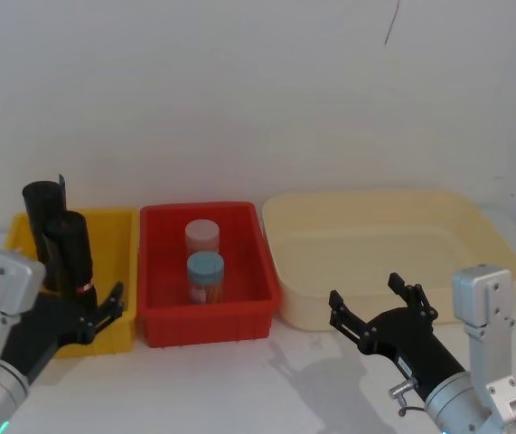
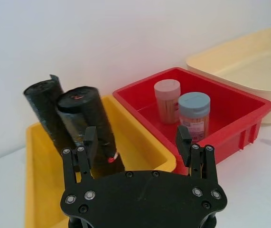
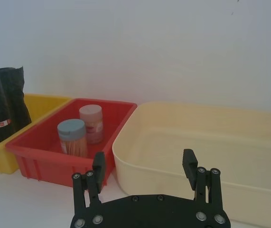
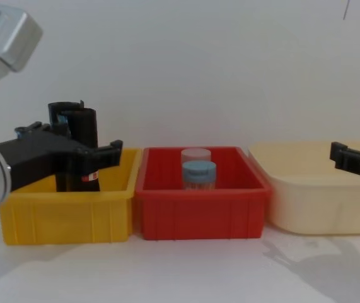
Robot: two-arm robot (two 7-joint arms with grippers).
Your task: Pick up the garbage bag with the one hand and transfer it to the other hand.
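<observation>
You are looking at three containers standing in a row along the table's (image 1: pixel 239 389) back edge: two bins and one tub. One is the yellow bin (image 1: pixel 120 262), one is the red bin (image 1: pixel 208 323), and one is the cream tub (image 1: pixel 312 312).

Two black rolls are standing in the yellow bin: one bag (image 1: pixel 70 253) carrying one red-and-white label (image 3: pixel 1 124), and one plain roll (image 1: pixel 39 201) behind it.

Two jars are sitting in the middle of the red bin: one blue-lidded jar (image 1: pixel 205 278) and, nearer the back edge, one pink-lidded jar (image 1: pixel 201 237).

Two grippers are reaching in: one left gripper (image 2: pixel 136 137) and one right gripper (image 1: pixel 364 291).
</observation>
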